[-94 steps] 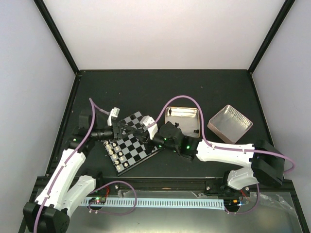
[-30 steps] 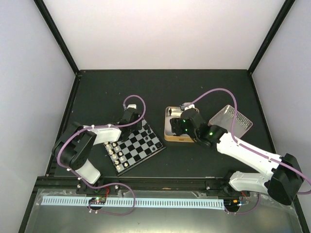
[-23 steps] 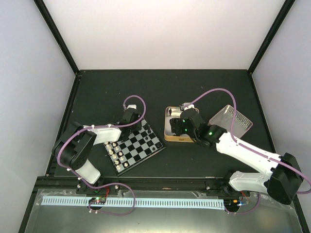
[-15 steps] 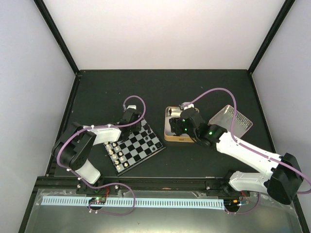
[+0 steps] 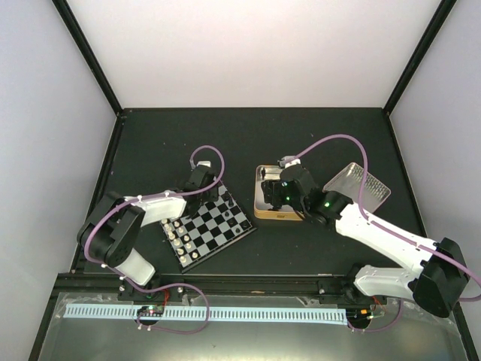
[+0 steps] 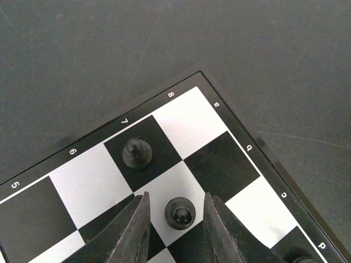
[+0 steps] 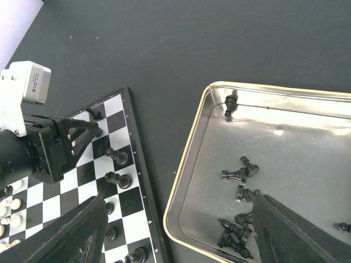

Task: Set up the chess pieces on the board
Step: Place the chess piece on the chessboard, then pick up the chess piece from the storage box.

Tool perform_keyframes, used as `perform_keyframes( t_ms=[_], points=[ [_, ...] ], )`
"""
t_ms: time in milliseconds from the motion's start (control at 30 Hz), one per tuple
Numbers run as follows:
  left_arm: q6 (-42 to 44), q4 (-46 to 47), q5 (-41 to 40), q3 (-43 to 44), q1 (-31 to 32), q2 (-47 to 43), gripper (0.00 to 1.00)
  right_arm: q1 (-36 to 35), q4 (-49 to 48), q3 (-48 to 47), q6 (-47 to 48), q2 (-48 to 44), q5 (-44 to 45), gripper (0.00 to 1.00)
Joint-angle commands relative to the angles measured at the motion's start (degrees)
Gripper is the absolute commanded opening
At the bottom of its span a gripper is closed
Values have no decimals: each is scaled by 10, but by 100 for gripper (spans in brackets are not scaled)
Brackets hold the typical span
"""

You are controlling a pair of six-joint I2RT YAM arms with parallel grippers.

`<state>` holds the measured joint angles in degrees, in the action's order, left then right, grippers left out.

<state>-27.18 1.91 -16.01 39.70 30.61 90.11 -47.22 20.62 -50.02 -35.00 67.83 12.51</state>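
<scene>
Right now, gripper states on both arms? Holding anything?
Left gripper: open, straddling a black pawn on the board, not gripping it.
Right gripper: open wide above the tin, empty.

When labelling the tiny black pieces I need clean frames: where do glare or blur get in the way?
Right wrist: bright glare across the floor of the tin, though the black pieces lying in it stay readable. Left wrist: even light, with the board and two pawns sharp. Top external: in focus, but the pieces are too small to tell apart.
</scene>
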Motion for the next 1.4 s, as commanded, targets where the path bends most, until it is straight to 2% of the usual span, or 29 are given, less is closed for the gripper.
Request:
perform_keyframes(
  t_ms=[0,100,267,433,567,800,933,1067,1200,1367],
  points=[
    [-5,-24,5,24,2,-4,31,9,14,-17,-7,-11,-1,73],
    [-17,-51,16,25,-1,-33,37,21,28,-24,-1,-7,-9,73],
    [-65,-111,42,20,-15,-119,46,69,95,-63,24,59,-46,71],
    [-91,-153,72,11,-33,-204,50,109,144,-97,60,145,-93,65],
    [-96,-168,106,3,-51,-263,53,114,176,-132,93,216,-94,60],
    [-99,-162,150,-10,-66,-337,57,114,206,-193,93,315,-120,52],
    [-107,-162,170,-13,-68,-357,57,113,224,-222,51,351,-146,50],
    [-119,-156,191,-22,-70,-369,57,113,229,-236,-30,368,-161,51],
    [-125,-148,189,-32,-71,-381,57,114,249,-256,-103,384,-146,50],
    [-117,-151,188,-33,-79,-406,57,114,291,-310,-150,421,-168,49]
  ],
)
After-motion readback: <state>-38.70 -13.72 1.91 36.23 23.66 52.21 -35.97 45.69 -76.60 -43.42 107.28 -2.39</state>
